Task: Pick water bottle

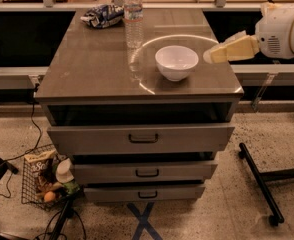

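Note:
The water bottle stands upright on the grey cabinet top, near its back middle. It is clear and ribbed, with a white cap and a pale label band. A round white bowl sits in front of it and to its right. My gripper comes in from the right edge on a white arm, with its yellowish fingers pointing left. It hovers over the cabinet's right edge, just right of the bowl and well away from the bottle. It holds nothing.
A crumpled blue and white bag lies at the cabinet's back left. The cabinet has three drawers. A wire basket of snacks and cables lie on the floor at left. A black wheeled stand is at right.

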`<state>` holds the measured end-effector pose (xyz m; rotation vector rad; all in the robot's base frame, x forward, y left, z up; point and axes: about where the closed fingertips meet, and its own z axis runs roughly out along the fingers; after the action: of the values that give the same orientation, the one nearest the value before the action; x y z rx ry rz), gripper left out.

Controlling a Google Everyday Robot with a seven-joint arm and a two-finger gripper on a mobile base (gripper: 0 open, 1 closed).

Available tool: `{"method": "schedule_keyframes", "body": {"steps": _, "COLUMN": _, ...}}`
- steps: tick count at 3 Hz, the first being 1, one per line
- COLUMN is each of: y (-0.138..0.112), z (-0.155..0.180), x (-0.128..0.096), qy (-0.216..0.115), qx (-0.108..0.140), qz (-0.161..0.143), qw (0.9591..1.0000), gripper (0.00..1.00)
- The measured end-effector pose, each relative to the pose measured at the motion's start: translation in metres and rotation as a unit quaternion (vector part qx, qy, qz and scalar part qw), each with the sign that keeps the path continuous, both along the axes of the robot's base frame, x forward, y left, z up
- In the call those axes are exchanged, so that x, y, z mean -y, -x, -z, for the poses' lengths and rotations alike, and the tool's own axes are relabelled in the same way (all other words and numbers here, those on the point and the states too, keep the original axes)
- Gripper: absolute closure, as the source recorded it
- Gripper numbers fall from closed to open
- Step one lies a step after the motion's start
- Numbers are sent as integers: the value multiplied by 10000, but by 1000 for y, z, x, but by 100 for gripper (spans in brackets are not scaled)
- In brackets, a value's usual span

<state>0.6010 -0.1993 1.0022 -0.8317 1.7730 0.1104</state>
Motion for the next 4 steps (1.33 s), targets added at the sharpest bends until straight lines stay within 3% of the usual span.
{"method": "schedule_keyframes", "body": {"steps": 1, "y": -13, "z": -4, "x": -14, "qy": -165, "qx": 191, "qz": -132, "qw": 9996, "gripper": 0}}
{"method": "schedule_keyframes", "body": {"steps": 2, "y": -68, "z": -13, "x": -57, "qy": -771, "qx": 618, "qz": -578, "qw": 9934, "gripper": 0}}
{"method": "schedule_keyframes", "body": {"steps": 3, "y": -106, "z": -14, "x": -84, "qy": -1108, "qx": 733, "qz": -876, "qw": 9873, "gripper": 0}}
{"method": "schedule_keyframes", "body": {"steps": 4, "y": -140, "z": -6, "x": -102, "qy": -1361, "qx": 674, "qz": -1023, "qw": 9831, "gripper": 0}}
